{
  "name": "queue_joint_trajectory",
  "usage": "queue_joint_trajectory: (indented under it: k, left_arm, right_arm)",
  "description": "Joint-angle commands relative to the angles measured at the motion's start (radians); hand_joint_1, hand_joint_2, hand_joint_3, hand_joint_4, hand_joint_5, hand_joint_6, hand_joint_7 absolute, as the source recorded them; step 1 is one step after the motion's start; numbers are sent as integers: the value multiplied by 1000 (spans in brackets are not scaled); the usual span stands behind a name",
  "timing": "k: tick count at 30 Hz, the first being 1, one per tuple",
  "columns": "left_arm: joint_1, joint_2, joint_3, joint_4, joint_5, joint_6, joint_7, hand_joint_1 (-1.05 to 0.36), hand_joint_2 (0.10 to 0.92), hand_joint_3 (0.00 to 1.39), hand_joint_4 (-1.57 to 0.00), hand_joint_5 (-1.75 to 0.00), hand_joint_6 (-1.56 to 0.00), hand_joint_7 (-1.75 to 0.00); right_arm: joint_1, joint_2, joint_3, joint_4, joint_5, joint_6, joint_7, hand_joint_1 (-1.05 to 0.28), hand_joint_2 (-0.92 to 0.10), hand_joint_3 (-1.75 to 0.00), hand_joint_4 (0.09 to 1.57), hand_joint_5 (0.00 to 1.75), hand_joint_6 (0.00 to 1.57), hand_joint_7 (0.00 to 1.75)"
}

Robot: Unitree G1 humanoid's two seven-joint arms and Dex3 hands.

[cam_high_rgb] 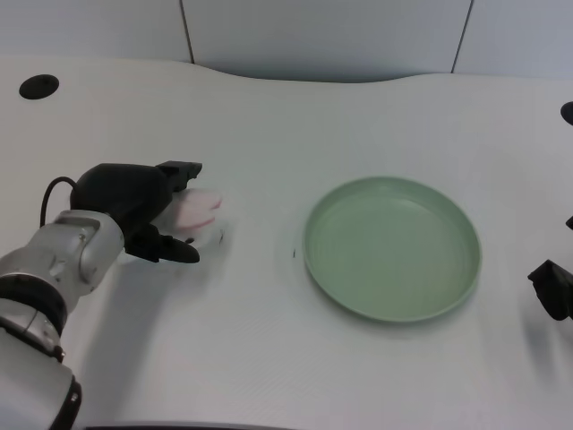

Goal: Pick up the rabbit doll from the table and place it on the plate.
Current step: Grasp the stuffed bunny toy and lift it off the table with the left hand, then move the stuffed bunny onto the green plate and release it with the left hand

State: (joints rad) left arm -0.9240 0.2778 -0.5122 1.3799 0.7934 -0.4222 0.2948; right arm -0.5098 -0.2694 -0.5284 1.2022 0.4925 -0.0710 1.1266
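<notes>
Left hand lay at the left side of the white tabletop, black fingers curved around the pink-and-white rabbit doll. One group of fingers sat above the doll, another below it, with the doll between them. Doll partly hidden by the hand; only its right portion showed. Whether the fingers were pressing on the doll or only cupping it, could not tell. The doll appeared to rest on the tabletop, a faint shadow beneath it.

Silver forearm ran from the lower left corner up to the hand, a black cable looping beside the wrist.

Green plate sat to the right of centre, well apart from the doll, round, with a raised rim, nothing in it.

Small dark speck on the tabletop just beside the plate's left edge. Round black hole at the tabletop's far left corner.
</notes>
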Motion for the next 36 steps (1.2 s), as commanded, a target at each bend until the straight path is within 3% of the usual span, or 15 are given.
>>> queue_joint_trajectory:
  k: [1,5,8,10,13,15,18,20,21,22,24,25,27,30,36]
  left_arm:
    - [24,-14,-36,15,36,33,85,-855,921,166,-634,-756,-724,-86]
    - [8,-14,-106,21,100,78,128,-733,921,204,-819,-1124,-1069,-265]
    - [-1,-7,-150,24,140,110,144,-701,921,292,-1020,-984,-1141,-229]
    - [-5,0,-151,25,138,115,140,-702,921,320,-1045,-918,-1141,-201]
    - [-9,8,-142,25,126,111,136,-570,921,292,-1017,-763,-1159,-181]
    - [-23,9,-140,23,125,104,142,-558,921,289,-1019,-742,-1162,-178]
    - [-64,13,-138,19,123,83,147,-609,921,404,-860,-1310,-895,-951]
    - [-97,18,-145,17,131,70,156,-615,921,417,-835,-1420,-853,-1110]
    - [-118,22,-149,15,135,63,154,-616,921,419,-835,-1442,-849,-1142]
    - [-139,27,-151,13,137,53,157,-624,921,454,-877,-1232,-853,-912]
    - [-165,33,-151,11,138,34,165,-635,921,475,-914,-1201,-911,-771]
    - [-180,35,-155,10,143,21,183,-635,921,477,-912,-1244,-907,-802]
    - [-200,35,-159,8,145,-2,208,-633,921,466,-850,-1476,-794,-1149]
    - [-225,26,-153,6,136,-30,226,-630,921,460,-786,-1679,-690,-1473]
    - [-279,-32,-148,-4,126,-122,263,-621,921,440,-800,-1671,-715,-1417]
  right_arm:
    - [13,0,1,-16,6,-3,11,-648,-921,-329,983,1746,647,1746]
    - [13,3,-1,-16,9,-2,18,-637,-921,-361,978,1746,648,1746]
    - [15,5,-1,-19,7,-11,13,-650,-921,-342,972,1746,647,1746]
    - [15,4,1,-21,5,-10,8,-652,-921,-341,972,1746,649,1746]
    - [15,1,3,-23,3,-2,1,-644,-921,-334,984,1746,681,1746]
    - [14,0,2,-22,6,5,8,-643,-921,-334,986,1746,685,1746]
    - [12,-2,1,-21,8,18,11,-637,-921,-331,998,1746,687,1746]
    - [13,1,0,-21,7,11,9,-637,-921,-336,1002,1746,684,1746]
    - [14,3,0,-21,6,5,5,-637,-921,-340,1004,1746,681,1746]
    - [14,5,1,-23,4,0,1,-642,-921,-341,1008,1746,683,1746]
    - [15,6,3,-23,3,-6,-1,-657,-921,-333,1012,1746,688,1746]
    - [15,6,4,-24,2,-7,-1,-660,-921,-330,1013,1746,690,1746]
    - [14,5,5,-24,2,-3,-2,-656,-921,-319,1009,1746,690,1746]
    - [13,4,6,-24,3,0,0,-654,-921,-312,1005,1746,686,1746]
    - [11,5,6,-18,3,-7,4,-655,-921,-320,1002,1746,678,1746]
